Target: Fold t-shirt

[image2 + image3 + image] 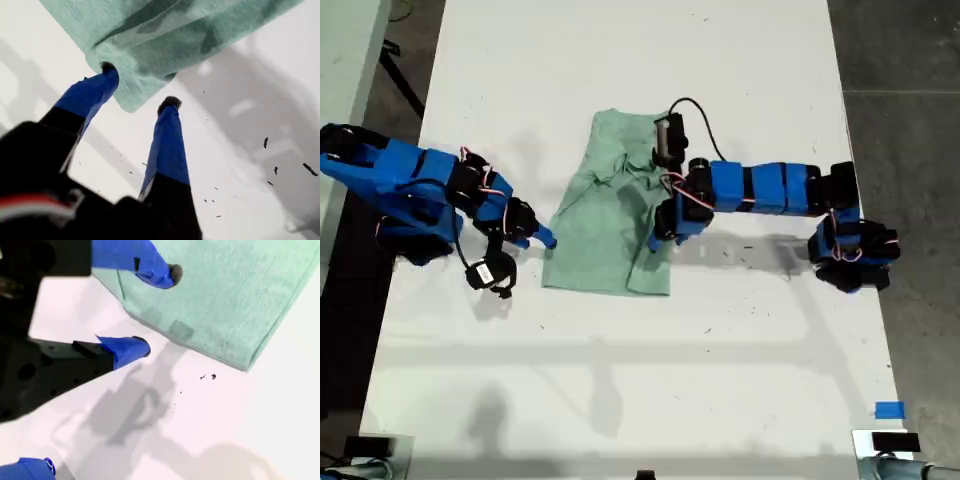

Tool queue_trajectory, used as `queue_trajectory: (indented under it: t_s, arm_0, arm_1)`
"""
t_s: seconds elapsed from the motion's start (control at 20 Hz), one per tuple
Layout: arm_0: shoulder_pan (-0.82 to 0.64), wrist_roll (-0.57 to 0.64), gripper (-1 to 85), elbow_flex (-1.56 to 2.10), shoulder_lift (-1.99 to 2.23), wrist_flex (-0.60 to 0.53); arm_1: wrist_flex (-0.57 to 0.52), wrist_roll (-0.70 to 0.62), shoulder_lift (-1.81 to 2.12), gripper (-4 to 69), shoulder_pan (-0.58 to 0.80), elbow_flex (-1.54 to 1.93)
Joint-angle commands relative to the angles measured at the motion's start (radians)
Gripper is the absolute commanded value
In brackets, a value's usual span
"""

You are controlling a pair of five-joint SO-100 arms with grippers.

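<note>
Item: my first hand (139, 85), fingers apart, a rounded corner of the t-shirt (165, 35) lying between the two tips and not yet clamped, the rest of the cloth spreading beyond them. Item: my second hand (159, 310), also apart, straddling the shirt's edge, one finger over the cloth and the other over bare tabletop (225, 165) just beside it. Handling advice: slide the lower finger fully under the edge, pinch only once cloth fills both pads, then lift and carry both sides evenly to avoid a skewed fold.
</note>
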Motion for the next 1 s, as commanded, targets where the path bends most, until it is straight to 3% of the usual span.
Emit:
queue_trajectory:
  t_s: [0.0, 0.25, 0.35, 0.55, 0.65, 0.95]
  arm_0:
    - [0.011, -0.014, 23.6, -0.077, -0.071, -0.08]
    - [0.055, -0.044, 20.8, -0.135, -0.377, -0.233]
    - [0.067, -0.069, 0.0, -0.163, -0.468, -0.244]
    - [0.074, -0.089, 0.0, -0.176, -0.483, -0.219]
    - [0.064, -0.089, 0.0, -0.209, -0.463, -0.147]
    - [0.054, -0.035, 0.0, -0.515, -0.428, 0.221]
  arm_1:
    - [-0.011, 0.009, 0.092, 21.3, -0.011, -0.005]
    - [-0.005, 0.014, 0.104, 21.1, -0.014, -0.005]
    - [0.005, 0.017, 0.118, 21.1, -0.017, -0.003]
    - [0.006, 0.026, 0.195, 21.1, -0.011, 0.069]
    - [0.0, 0.026, 0.225, 21.1, -0.006, 0.107]
    - [-0.003, 0.037, 0.287, 21.0, 0.003, 0.192]
